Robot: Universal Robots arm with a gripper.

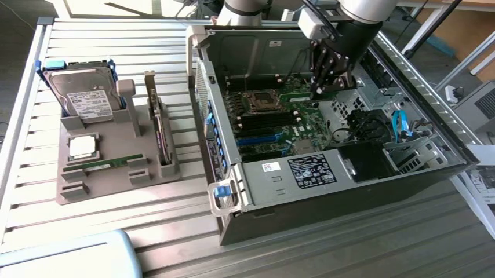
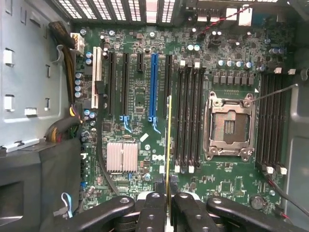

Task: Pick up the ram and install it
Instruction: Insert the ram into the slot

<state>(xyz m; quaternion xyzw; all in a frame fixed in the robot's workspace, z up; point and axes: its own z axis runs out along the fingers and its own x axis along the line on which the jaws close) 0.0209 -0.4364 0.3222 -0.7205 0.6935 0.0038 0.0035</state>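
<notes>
My gripper hangs inside the open computer case, above the motherboard. In the wrist view the gripper is shut on the ram, a thin stick seen edge-on with a yellowish-green edge. The ram hangs over the board between the long expansion slots and a bank of black memory slots, just beside the nearest of them. The empty processor socket lies past those slots, with a second bank of memory slots beyond it.
On the slatted table at the exterior view's left stands a grey fixture with a hard drive, an upright expansion card, a silver-topped chip and a green stick. Cables run inside the case.
</notes>
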